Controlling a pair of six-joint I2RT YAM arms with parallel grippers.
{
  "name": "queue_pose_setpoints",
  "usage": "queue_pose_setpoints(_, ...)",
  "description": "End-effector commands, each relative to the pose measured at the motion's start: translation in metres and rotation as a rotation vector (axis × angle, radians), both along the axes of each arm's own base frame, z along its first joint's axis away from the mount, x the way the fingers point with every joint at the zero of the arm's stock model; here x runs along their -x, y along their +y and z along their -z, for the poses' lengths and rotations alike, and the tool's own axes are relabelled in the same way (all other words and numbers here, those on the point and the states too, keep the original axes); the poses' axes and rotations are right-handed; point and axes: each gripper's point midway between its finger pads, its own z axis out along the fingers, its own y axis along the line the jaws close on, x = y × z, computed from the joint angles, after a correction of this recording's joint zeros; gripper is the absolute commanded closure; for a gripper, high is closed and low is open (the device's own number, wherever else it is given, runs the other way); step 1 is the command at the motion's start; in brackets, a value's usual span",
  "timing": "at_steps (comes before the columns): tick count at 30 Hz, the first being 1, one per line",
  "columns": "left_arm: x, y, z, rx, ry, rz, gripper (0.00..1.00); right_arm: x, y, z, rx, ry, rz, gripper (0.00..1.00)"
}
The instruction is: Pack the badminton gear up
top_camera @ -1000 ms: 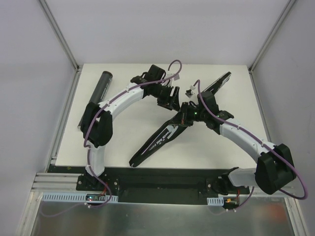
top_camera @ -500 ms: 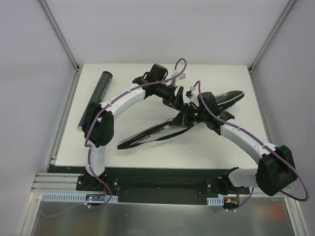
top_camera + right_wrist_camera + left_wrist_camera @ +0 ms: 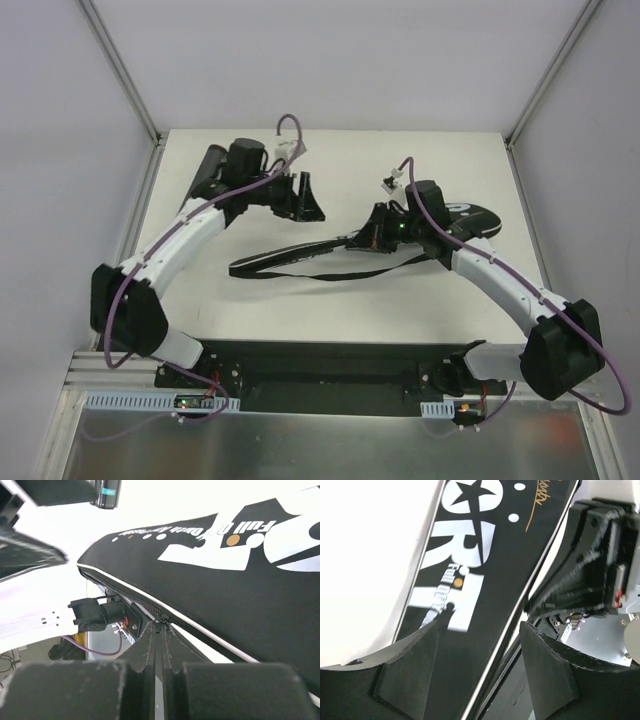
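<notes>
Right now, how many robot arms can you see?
2. The left arm stretches toward the middle of the table. The right arm reaches to the middle, its gripper pinching the black bag. None look hidden.

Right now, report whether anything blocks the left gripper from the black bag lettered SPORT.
Nothing visible does. The open left gripper looks straight onto the black fabric bag lettered SPORT, with only air between its fingers and the cloth. The right gripper, shut on the bag's zipped edge, sits off to one side.
</notes>
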Motion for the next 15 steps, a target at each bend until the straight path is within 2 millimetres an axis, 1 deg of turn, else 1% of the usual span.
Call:
queue_pose_setpoints(1, 0.014, 0.036, -0.029, 0.029, -0.123, -0.084, 0.35, -0.01, 0.002, -0.038, -0.073, -0.085, -0.006, 1.0)
queue_pose_setpoints(2, 0.02, 0.043, -0.018, 0.016, -0.104, -0.104, 0.35, -0.012, -0.002, -0.036, -0.069, -0.079, 0.006, 1.0)
queue_pose_setpoints(3, 0.021, 0.051, -0.016, 0.007, -0.102, -0.142, 0.34, -0.012, -0.004, -0.036, -0.069, -0.079, 0.007, 0.99)
queue_pose_setpoints(4, 0.021, 0.066, -0.022, 0.023, -0.086, -0.215, 0.34, -0.013, -0.006, -0.033, -0.067, -0.072, 0.012, 1.0)
queue_pose_setpoints(5, 0.025, 0.078, -0.005, 0.01, -0.014, -0.264, 0.34, -0.016, -0.011, -0.033, -0.067, -0.071, 0.027, 1.0)
queue_pose_setpoints(6, 0.027, 0.085, -0.001, 0.021, 0.026, -0.292, 0.34, -0.017, -0.014, -0.034, -0.071, -0.072, 0.031, 1.0)
queue_pose_setpoints(7, 0.036, 0.088, -0.002, 0.059, 0.064, -0.278, 0.34, -0.018, -0.017, -0.033, -0.069, -0.072, 0.037, 1.0)
queue_pose_setpoints(8, 0.04, 0.099, 0.011, 0.052, 0.098, -0.299, 0.34, -0.023, -0.023, -0.033, -0.066, -0.07, 0.056, 0.99)
queue_pose_setpoints(9, 0.049, 0.101, 0.007, 0.062, 0.063, -0.283, 0.33, -0.025, -0.025, -0.033, -0.07, -0.063, 0.061, 1.0)
queue_pose_setpoints(10, 0.058, 0.102, 0.014, 0.052, 0.034, -0.241, 0.33, -0.027, -0.028, -0.033, -0.072, -0.056, 0.071, 1.0)
queue_pose_setpoints(12, 0.071, 0.101, 0.012, 0.051, -0.038, -0.188, 0.32, -0.034, -0.034, -0.036, -0.079, -0.041, 0.091, 1.0)
queue_pose_setpoints(13, 0.078, 0.104, 0.015, 0.024, -0.106, -0.16, 0.32, -0.037, -0.036, -0.035, -0.072, -0.028, 0.096, 1.0)
queue_pose_setpoints(14, 0.086, 0.101, 0.017, 0.01, -0.138, -0.127, 0.31, -0.041, -0.041, -0.04, -0.064, -0.028, 0.1, 1.0)
queue_pose_setpoints(15, 0.091, 0.1, 0.02, -0.003, -0.173, -0.103, 0.3, -0.042, -0.042, -0.041, -0.063, -0.016, 0.095, 1.0)
